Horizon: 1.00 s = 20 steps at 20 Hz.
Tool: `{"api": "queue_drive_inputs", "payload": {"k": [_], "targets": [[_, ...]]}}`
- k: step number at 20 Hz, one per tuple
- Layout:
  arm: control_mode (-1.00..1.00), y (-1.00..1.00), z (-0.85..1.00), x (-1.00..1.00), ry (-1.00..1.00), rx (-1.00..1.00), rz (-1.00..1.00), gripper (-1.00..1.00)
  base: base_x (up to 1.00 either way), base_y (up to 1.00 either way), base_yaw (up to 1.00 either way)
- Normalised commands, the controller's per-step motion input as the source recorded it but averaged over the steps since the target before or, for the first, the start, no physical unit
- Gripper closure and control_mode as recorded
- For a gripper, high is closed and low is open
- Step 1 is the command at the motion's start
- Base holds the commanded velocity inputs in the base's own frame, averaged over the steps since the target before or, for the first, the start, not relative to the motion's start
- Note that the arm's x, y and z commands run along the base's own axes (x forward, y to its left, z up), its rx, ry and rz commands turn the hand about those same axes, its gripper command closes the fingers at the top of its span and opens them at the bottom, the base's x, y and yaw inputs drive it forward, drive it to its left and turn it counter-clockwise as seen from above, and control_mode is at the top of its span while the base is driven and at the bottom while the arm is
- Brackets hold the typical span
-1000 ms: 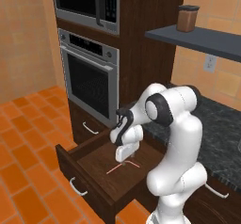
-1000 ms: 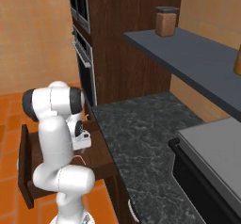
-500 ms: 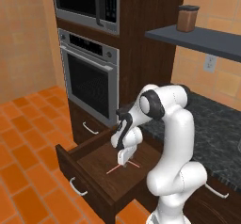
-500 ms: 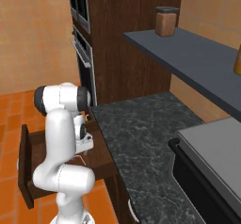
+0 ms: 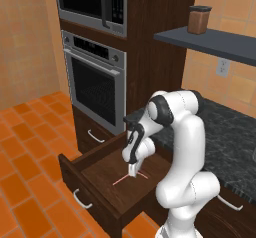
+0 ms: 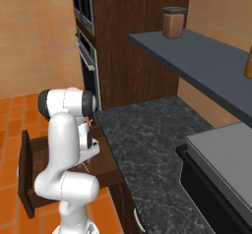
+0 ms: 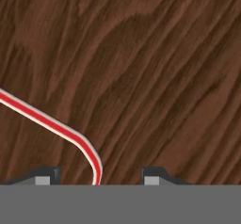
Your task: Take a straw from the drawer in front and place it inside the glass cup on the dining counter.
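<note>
No text, label, brand, number or sign can be read in any view; the oven (image 5: pixel 97 84) front and the jar (image 5: pixel 199 19) on the shelf are plain.

Two rear base views over drawer (image 5: pixel 107 174); hand view close above.

The robot is a glossy white arm (image 5: pixel 187 132) built of rounded, tube-like links, with dark grey to black rings at its joints (most plainly at the big round shoulder-like joint). Its lowest link swells into a fat white bulge above a white base. The hand is white with a dark collar, and its fingers (image 7: pixel 153 176) end in small dark tips with paler grey faces.
</note>
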Motion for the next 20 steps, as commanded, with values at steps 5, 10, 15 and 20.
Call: {"api": "queue_drive_inputs", "payload": {"k": [5, 10, 15, 20], "targets": [[-1.0, 0.0, -0.6, -0.01, -0.06, 0.01, 0.02, 1.0, 0.0, 0.0, 0.0], [-1.0, 0.0, -0.54, 0.0, -0.01, 0.02, 0.0, 1.0, 0.0, 0.0, 0.0], [-1.0, 0.02, -0.23, -0.2, -0.02, 0.01, 0.0, 1.0, 0.0, 0.0, 0.0], [-1.0, 0.15, 0.03, -0.19, 0.0, 0.0, -0.01, 1.0, 0.0, 0.0, 0.0]]}}
